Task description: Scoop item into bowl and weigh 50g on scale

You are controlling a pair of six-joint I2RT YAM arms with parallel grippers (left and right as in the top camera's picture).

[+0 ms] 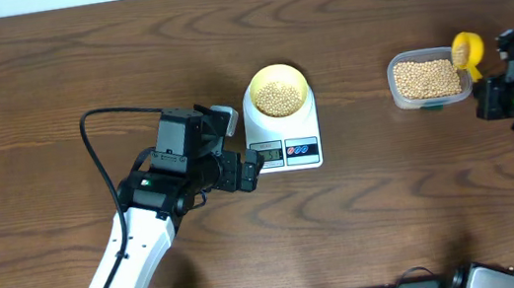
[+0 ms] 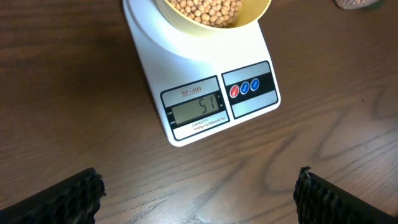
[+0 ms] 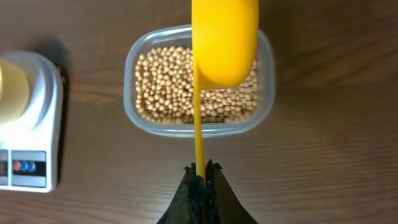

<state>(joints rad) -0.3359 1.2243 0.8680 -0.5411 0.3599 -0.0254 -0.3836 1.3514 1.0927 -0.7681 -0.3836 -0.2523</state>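
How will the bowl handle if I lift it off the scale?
Likely light: the scale shows 51 on its display with it aboard. The beans sit loose below the rim of the bowl, so they should stay in if kept level, but would roll when tilted. Its smooth wall may slip in a pinch.

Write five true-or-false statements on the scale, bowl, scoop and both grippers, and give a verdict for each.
1. The bowl sits on the scale with beans in it. True.
2. The scale's display reads 38. False: it reads 51.
3. The right gripper is shut on the scoop's handle. True.
4. The scoop hangs over the bowl. False: it is above the clear tub of beans.
5. The left gripper grips the scale. False: it is open, holds nothing, and is apart from the scale.
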